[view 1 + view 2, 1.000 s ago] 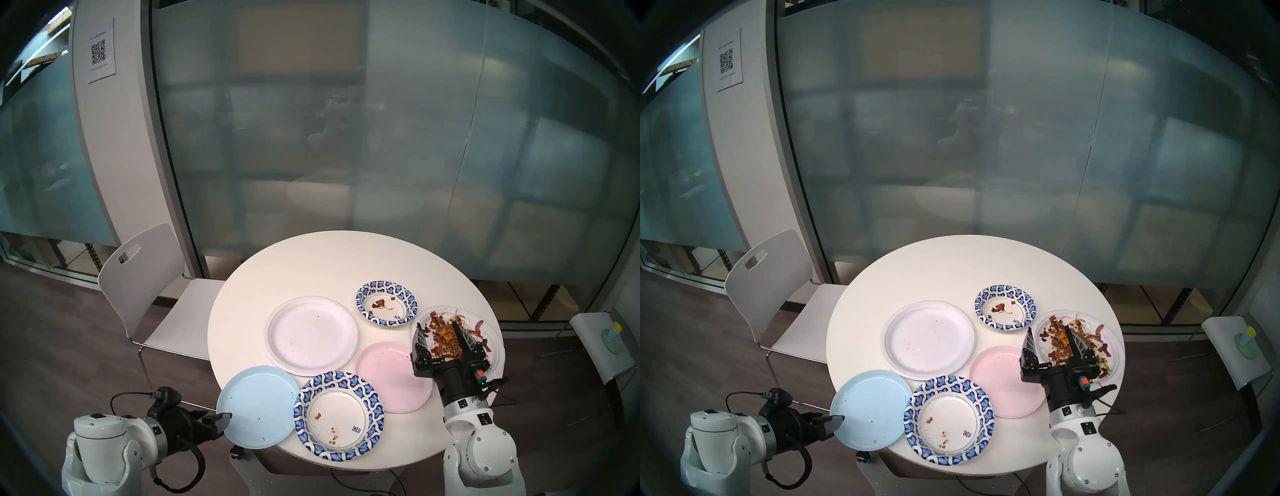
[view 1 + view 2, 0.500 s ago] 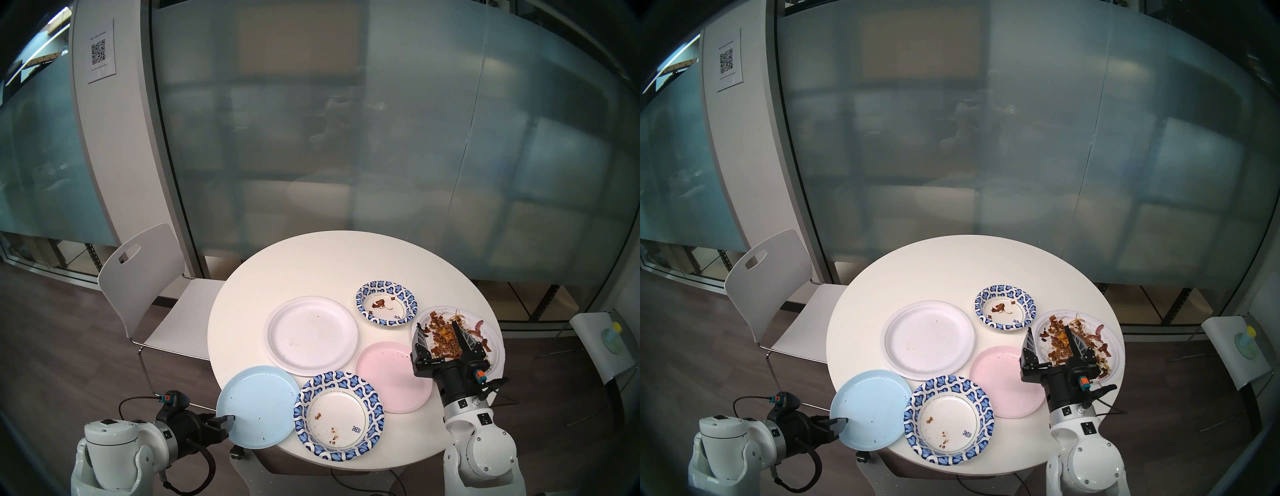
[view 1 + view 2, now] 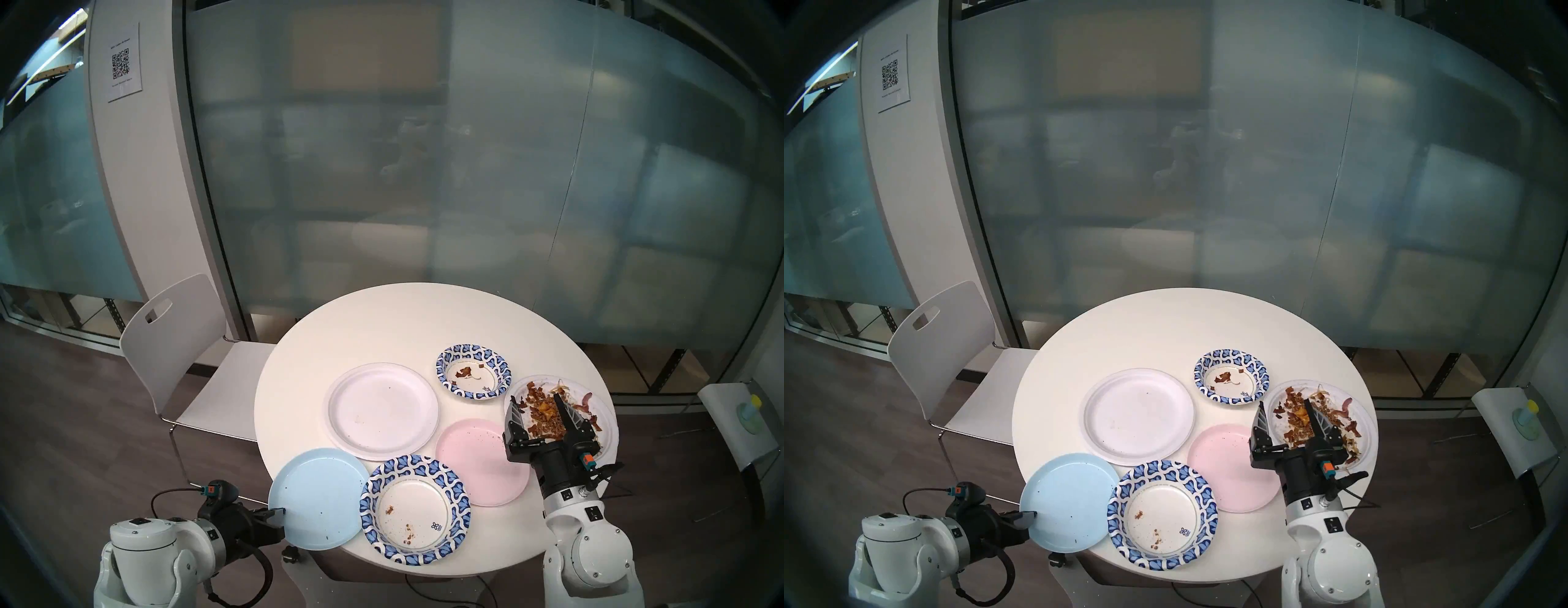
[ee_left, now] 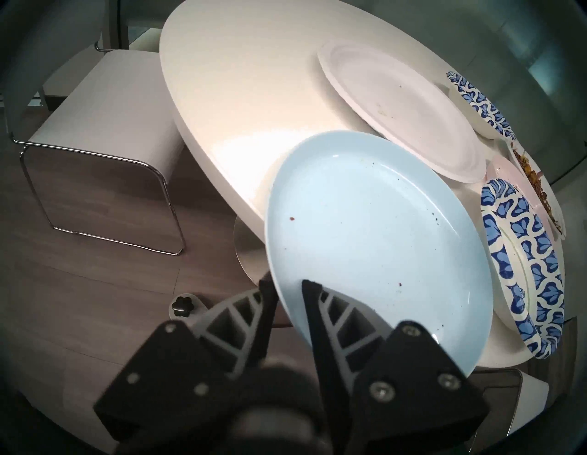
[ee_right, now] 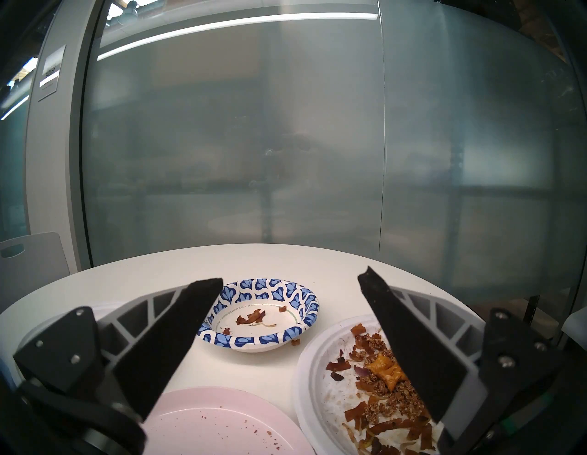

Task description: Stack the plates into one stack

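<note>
Step in hand: I am taking the pale blue plate (image 3: 319,497) by the rim that overhangs the table (image 3: 382,322) on my left; no stack exists yet, all six plates lie singly.
My left pincer (image 4: 287,287): jaws drawn in around the blue rim, one finger (image 4: 314,305) on top inside the dish, the other under it. It looks like a pinch, though I cannot tell if the grip is firm.
My right pincer (image 5: 287,282): jaws wide apart, holding nothing, hanging above the gap between the pink plate (image 5: 222,422) and the white plate with food scraps (image 5: 320,375).
Where the blue plate lies: at the table's near left edge, just beside the large patterned plate (image 3: 415,508), near the clean white plate (image 3: 383,409).
Others: the small patterned bowl (image 3: 473,371) sits farther back.
Next move, as I judge: lift the blue plate level, then carry it onto a wide white plate as base.
Risk: a thin rim pinch may let the plate tilt or slip.
</note>
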Available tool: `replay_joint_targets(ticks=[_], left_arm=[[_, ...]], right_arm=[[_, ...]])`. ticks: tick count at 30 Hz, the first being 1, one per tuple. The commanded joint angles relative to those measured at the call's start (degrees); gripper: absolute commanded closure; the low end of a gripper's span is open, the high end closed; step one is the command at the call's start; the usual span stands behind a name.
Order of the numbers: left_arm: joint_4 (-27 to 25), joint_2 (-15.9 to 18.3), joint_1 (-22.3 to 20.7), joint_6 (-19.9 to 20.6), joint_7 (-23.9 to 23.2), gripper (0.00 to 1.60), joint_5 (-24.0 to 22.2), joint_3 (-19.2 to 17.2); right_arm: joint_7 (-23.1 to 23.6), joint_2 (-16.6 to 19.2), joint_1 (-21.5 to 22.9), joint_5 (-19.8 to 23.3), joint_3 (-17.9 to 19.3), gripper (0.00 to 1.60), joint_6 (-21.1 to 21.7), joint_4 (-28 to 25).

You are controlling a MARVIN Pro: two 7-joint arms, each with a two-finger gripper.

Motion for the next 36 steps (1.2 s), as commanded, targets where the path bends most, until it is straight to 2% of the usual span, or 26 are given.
replay_joint_targets(ticks=[1, 3, 6, 16, 23, 36], left_arm=[[-1.11, -0.48, -0.07, 0.01, 0.03, 1.2, -0.42, -0.32], [-1.01, -0.58, -0.02, -0.04, 0.21, 1.23, -0.54, -0.45], [-0.95, -1.11, 0.09, -0.16, 0.71, 1.6, -0.81, -0.88], [0.7, -1.61, -1.81, 0.05, 1.43, 1.6, -2.54, -4.05], [0.78, -2.82, -5.03, 2.24, 2.59, 1.6, -4.46, -6.37], [-1.94, -4.03, -7.07, 6.44, 2.02, 1.6, -7.94, -9.31]], right_arm=[[-0.01, -0.02, 0.1, 0.03, -0.04, 0.0, -0.21, -1.22], [-0.01, -0.02, 0.1, 0.03, -0.04, 0.0, -0.21, -1.23], [-0.01, -0.02, 0.1, 0.03, -0.04, 0.0, -0.21, -1.23], [-0.01, -0.02, 0.1, 0.03, -0.04, 0.0, -0.22, -1.22], [-0.01, -0.02, 0.11, 0.03, -0.04, 0.0, -0.23, -1.2], [-0.01, -0.02, 0.11, 0.03, -0.04, 0.0, -0.23, -1.19]])
